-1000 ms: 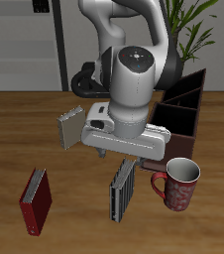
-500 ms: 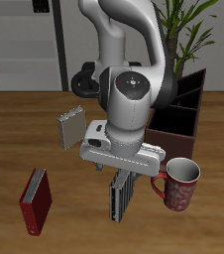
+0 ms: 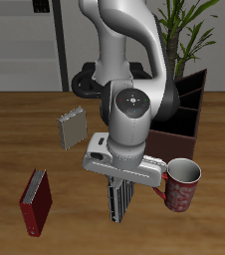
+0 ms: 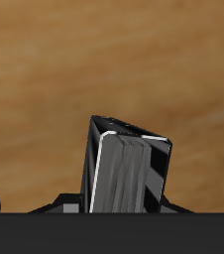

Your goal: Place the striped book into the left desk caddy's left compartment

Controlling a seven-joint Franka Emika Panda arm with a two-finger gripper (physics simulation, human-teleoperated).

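The gripper (image 3: pixel 121 182), its jaw state impossible to tell, hangs over the upright striped book (image 3: pixel 120 198) at lower centre, where an off-centre grasp could topple it toward the red mug (image 3: pixel 181 184) just beside it.

Three books sit on the bench (image 3: pixel 5 149): one striped book (image 3: pixel 119 199), one red book (image 3: pixel 37 199) and one pale-grey book (image 3: pixel 73 127). One red mug (image 3: pixel 182 184) stands near the striped book. One dark brown desk caddy (image 3: pixel 184 112) is visible. One potted plant (image 3: pixel 189 30) stands behind.
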